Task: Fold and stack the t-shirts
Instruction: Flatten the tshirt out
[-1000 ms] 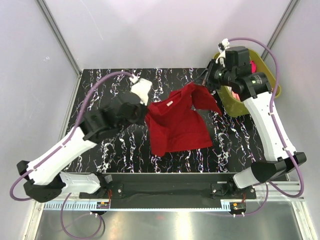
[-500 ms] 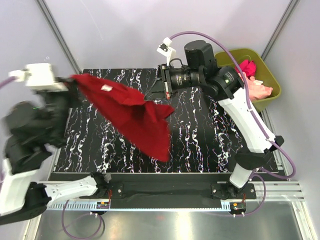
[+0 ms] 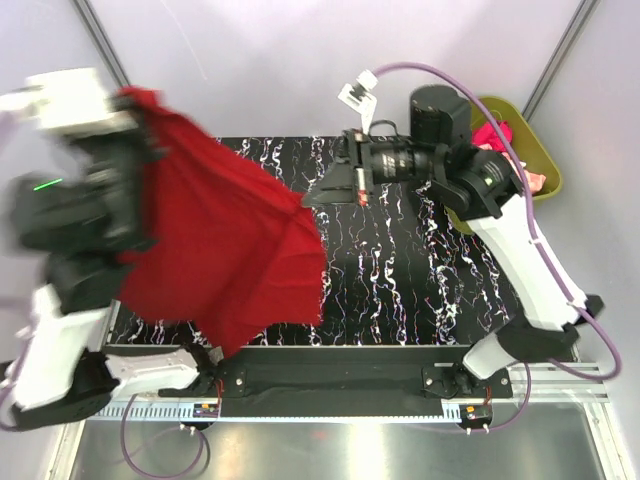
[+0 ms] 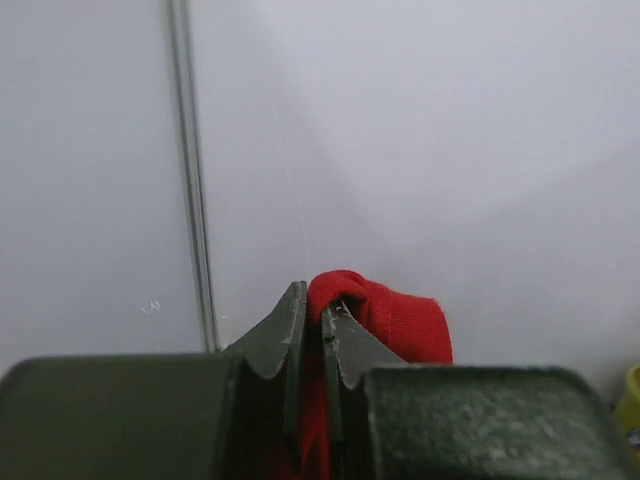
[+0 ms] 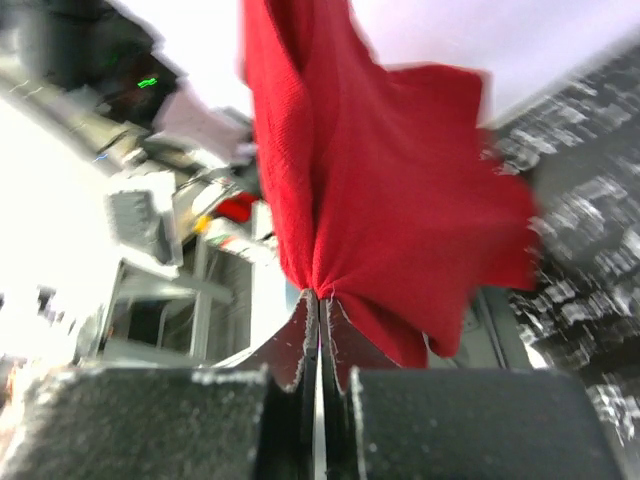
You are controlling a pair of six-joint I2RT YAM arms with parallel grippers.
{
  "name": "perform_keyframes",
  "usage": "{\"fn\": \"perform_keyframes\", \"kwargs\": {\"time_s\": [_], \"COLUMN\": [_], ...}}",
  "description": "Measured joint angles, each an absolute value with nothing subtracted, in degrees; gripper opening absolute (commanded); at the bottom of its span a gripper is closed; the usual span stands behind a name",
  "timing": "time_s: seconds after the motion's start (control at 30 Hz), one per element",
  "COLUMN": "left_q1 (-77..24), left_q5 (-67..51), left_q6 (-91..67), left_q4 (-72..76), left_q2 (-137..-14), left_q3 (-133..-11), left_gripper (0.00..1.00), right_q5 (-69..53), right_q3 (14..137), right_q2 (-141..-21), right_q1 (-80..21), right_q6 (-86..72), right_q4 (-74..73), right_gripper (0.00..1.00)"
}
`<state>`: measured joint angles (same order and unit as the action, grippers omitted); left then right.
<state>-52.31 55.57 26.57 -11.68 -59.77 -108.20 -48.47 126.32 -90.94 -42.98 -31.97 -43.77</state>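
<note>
Two arms share one deep red t-shirt (image 3: 220, 250), which hangs in the air between them. Top view: the left gripper (image 3: 128, 105) is raised high at the far left (that arm is motion-blurred) and is clamped on the shirt's upper corner. The right gripper (image 3: 312, 198) pinches the opposite edge over the middle of the black marbled table (image 3: 420, 280). The cloth is spread wide, and its lower hem drapes over the table's left half down toward the near edge. The olive tub (image 3: 548, 165) sits off the far right corner, partly behind the right arm, with the magenta t-shirt (image 3: 492, 132) bunched inside and a sliver of the peach t-shirt (image 3: 538, 181) beside it. Left wrist view: the fingers are nearly closed on a fold of red cloth that bulges up past the tips, with a pale wall, a metal frame post (image 4: 190, 170) and, at the right edge, a bit of the olive tub behind. Right wrist view: the jaws are fully clenched on a gathered point of the red shirt, which fans upward from the tips, with the marbled tabletop at right.
</note>
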Motion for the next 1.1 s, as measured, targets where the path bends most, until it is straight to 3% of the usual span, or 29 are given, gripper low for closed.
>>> {"fn": "perform_keyframes", "kwargs": {"time_s": [0.27,0.33,0.37,0.4,0.47,0.53,0.57,0.6,0.67,0.93,1.1], "left_q1": [-41.3,-39.7,-39.2,-38.9,-38.4,-38.3,-38.3,-38.2,-38.2,-35.6,-31.6], "left_q5": [40.7,36.0,34.1,32.8,31.6,31.0,30.6,30.3,29.6,21.0,14.5], "left_q6": [16.9,13.3,11.6,9.8,5.5,2.5,1.4,0.2,-1.8,-11.0,-20.7], "left_q4": [-13.8,-16.6,-17.6,-18.7,-25.3,-31.2,-34.4,-37.4,-40.4,-44.9,-47.3], "left_q2": [-84.0,-93.9,-98.8,-103.3,-111.0,-115.5,-116.0,-115.7,-112.0,-74.2,-65.4], "left_q3": [-102.5,-105.1,-106.6,-107.7,-111.2,-113.5,-113.5,-113.3,-110.8,-80.8,-64.0], "left_gripper": [0.06,0.19,0.32,0.65,0.79,0.94,0.98,0.98,0.99,0.88,0.89], "right_q5": [-34.0,-26.9,-23.7,-20.6,-15.7,-11.0,-9.1,-7.2,-4.8,-9.2,-11.8], "right_q3": [93.4,87.3,84.3,81.7,77.9,76.9,76.9,76.9,76.8,75.3,76.1], "right_q2": [-74.5,-73.0,-72.8,-73.0,-75.3,-79.4,-81.4,-83.1,-84.4,-86.0,-95.8], "right_q1": [-27.1,-25.2,-24.0,-22.5,-17.8,-13.5,-12.1,-11.3,-11.1,-12.2,-17.4], "right_q6": [-32.5,-32.7,-32.8,-33.1,-33.5,-33.1,-32.7,-32.2,-31.1,-28.3,-28.8], "right_q4": [-46.4,-48.8,-49.3,-50.5,-52.8,-56.1,-57.1,-58.0,-59.4,-56.2,-51.6], "right_gripper": [0.00,0.01,0.02,0.14,0.46,0.64,0.71,0.78,0.80,0.77,0.77]}}
